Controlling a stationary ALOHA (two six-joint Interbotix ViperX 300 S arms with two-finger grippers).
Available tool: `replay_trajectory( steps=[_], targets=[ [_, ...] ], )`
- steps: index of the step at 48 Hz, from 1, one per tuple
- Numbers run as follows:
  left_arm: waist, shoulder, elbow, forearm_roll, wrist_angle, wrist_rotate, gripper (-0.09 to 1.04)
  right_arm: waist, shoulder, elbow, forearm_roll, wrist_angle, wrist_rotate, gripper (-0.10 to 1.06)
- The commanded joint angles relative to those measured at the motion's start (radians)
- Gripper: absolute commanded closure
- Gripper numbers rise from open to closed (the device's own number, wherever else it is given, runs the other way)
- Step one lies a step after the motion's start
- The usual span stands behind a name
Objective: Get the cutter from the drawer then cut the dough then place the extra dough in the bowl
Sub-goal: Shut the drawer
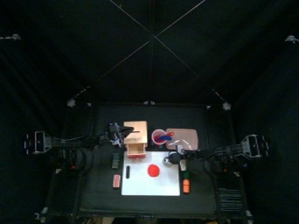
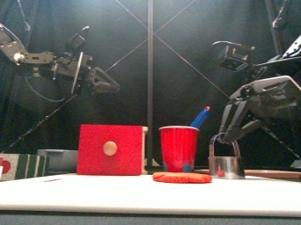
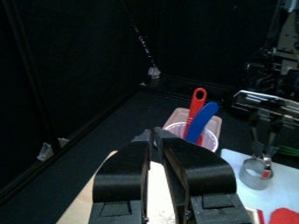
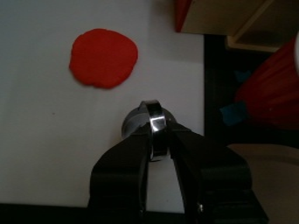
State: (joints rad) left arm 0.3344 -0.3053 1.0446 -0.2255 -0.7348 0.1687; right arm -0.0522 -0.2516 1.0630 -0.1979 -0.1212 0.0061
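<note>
Counter [image 1: 87, 194] carries a white cutting board [image 1: 146, 188]. Wooden box [image 2: 112, 149] and red cup [image 2: 179, 148] sit behind it. Left end effector [image 3: 156, 147] clenched empty, in the air over the box. Right end effector [image 4: 153, 133] grasping the cutter [image 2: 226, 166] by its handle. The cutter is on the board near the dough [image 4: 103, 57], not touching.

we note cutter [image 4: 140, 115] largely hidden behind clamped jaws of right gripper [image 4: 153, 136], red cup [image 4: 275, 83] and wooden box [image 4: 251, 24] cut by frame edge, dough [image 3: 281, 215] clipped at corner, toy [image 2: 6, 164] at front view's left edge cropped, unidentifiable to us
</note>
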Motion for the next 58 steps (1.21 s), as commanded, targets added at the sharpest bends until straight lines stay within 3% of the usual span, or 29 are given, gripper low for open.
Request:
replay_trajectory(
  steps=[1,8,16,26,33,46,58],
  targets=[
    [0.052,0.0,-0.057,0.028,0.084,0.0,0.38,0.012,-0.005,-0.037,0.011,0.003,0.003,0.27],
    [0.104,-0.012,-0.118,0.044,0.209,-0.006,0.39,0.023,-0.006,-0.06,0.023,0.029,0.005,0.19],
    [0.172,-0.012,-0.198,0.052,0.341,-0.002,0.39,0.037,-0.002,-0.137,0.026,0.044,0.003,0.18],
    [0.239,0.048,-0.321,0.16,0.672,0.0,0.41,0.072,0.051,-0.258,0.017,0.041,-0.011,0.19],
    [0.242,0.117,-0.422,0.27,0.813,0.003,0.48,0.092,0.135,-0.334,0.014,0.041,-0.014,0.27],
    [0.265,0.259,-0.554,0.365,0.999,0.023,0.55,0.109,0.307,-0.48,0.012,0.038,-0.008,0.6],
    [0.27,0.357,-0.623,0.265,1.103,0.169,0.55,0.107,0.417,-0.594,0.012,0.054,0.003,0.61]
  ],
)
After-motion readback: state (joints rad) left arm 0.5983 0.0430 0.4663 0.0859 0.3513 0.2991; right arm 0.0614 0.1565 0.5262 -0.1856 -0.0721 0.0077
